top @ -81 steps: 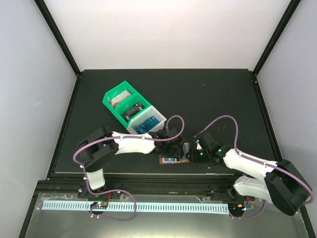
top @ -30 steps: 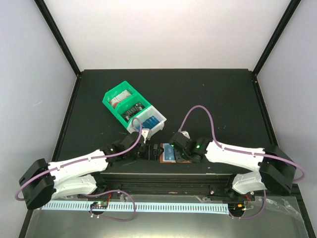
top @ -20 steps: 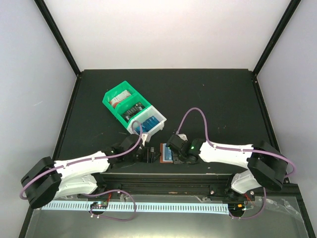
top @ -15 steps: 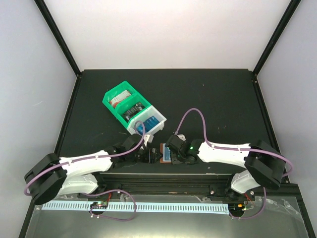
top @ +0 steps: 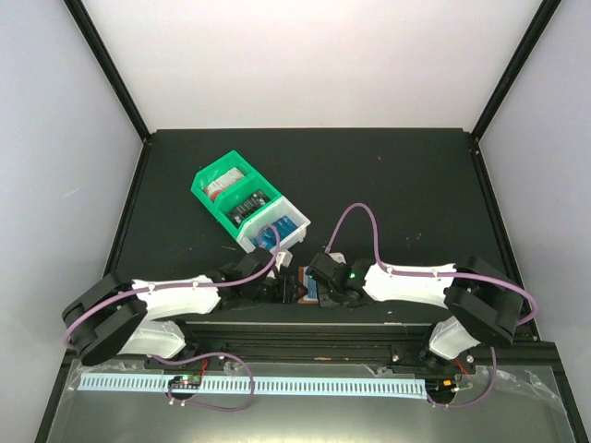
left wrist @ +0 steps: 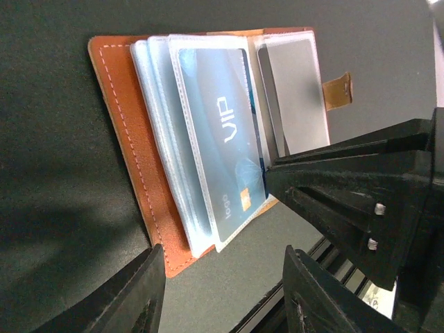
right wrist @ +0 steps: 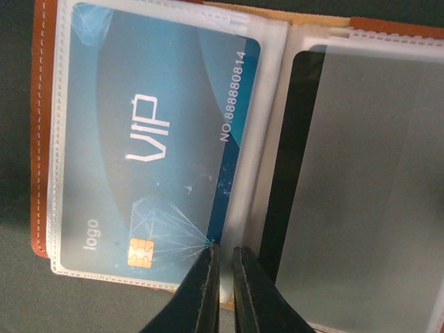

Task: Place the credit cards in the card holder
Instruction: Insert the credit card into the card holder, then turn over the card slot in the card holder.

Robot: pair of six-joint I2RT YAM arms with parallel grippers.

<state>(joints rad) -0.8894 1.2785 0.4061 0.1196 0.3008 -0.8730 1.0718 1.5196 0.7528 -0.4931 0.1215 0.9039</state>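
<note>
Black tabletop (top: 388, 185) carries the open card holder (left wrist: 132, 159) at its near edge, at 5 o'clock from the bins (top: 242, 198). Overhead, both arms mostly hide it. A blue card (right wrist: 159, 139) sits in a clear sleeve. A black card (right wrist: 288, 173) shows only as a strip behind frosted plastic. The right tool (right wrist: 223, 251) is pinched nearly closed at the blue card's lower right corner; whether it grips the sleeve is unclear. The left tool (left wrist: 223, 253) hangs half open, touching nothing.

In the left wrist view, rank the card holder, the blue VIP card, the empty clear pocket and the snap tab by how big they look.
1. card holder
2. blue VIP card
3. empty clear pocket; its lower end is hidden, so its rank below the card is unsure
4. snap tab
</note>
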